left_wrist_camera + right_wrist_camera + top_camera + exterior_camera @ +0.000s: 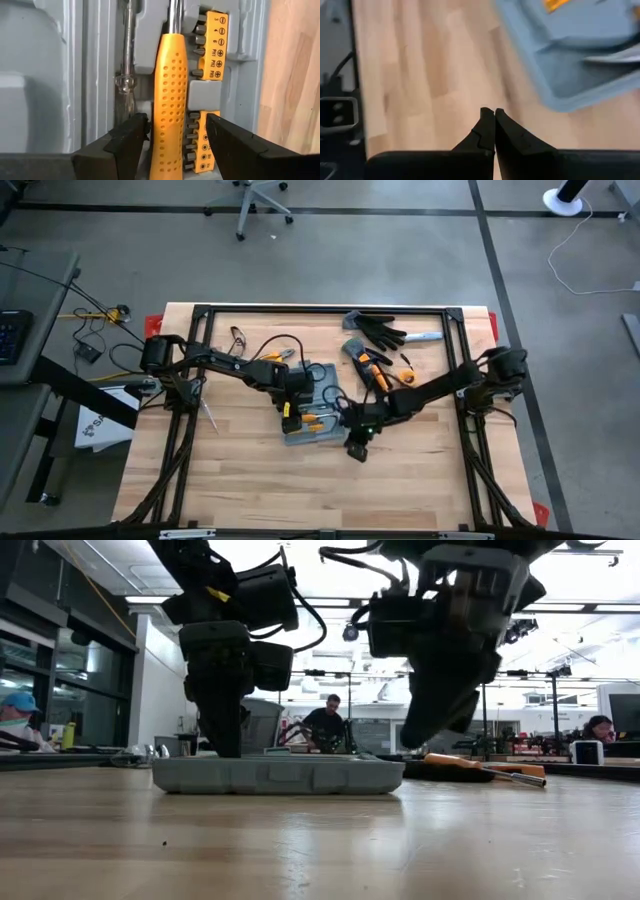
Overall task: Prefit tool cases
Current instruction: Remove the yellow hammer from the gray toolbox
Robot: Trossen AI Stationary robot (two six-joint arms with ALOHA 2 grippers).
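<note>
In the high view, the tool case (pixel 312 410) is seen lying open near the middle of the desk (pixel 240 490), with the left end effector (pixel 292 412) over its 9 o'clock side and the right end effector (pixel 358 442) just off its 4 o'clock corner; the work gloves (pixel 380 330) and a few loose tools lie well apart toward 1 o'clock. In the low view, the case (pixel 278 775) is shown flat on the desk, the left end effector (pixel 220 730) reaching straight down into it while the right one (pixel 435 725) hangs tilted, clear of the case. In the left wrist view, the left end effector (pixel 177 137) is seen with its fingers apart, one on each side of the orange screwdriver handle (pixel 170 100), which lies in its moulded slot between a clear-handled small driver (pixel 126 82) and two orange bit holders (pixel 212 45); no contact with the handle can be confirmed. The step is judged to be seating this driver, so a press straight down along the slot is advised, with the fingers kept off the bit holders. In the right wrist view, the right end effector (pixel 494 125) is shown with its fingers together and empty above bare wood, the case (pixel 570 55) toward 1 o'clock; it could be used to steady the case edge if the case slides.
</note>
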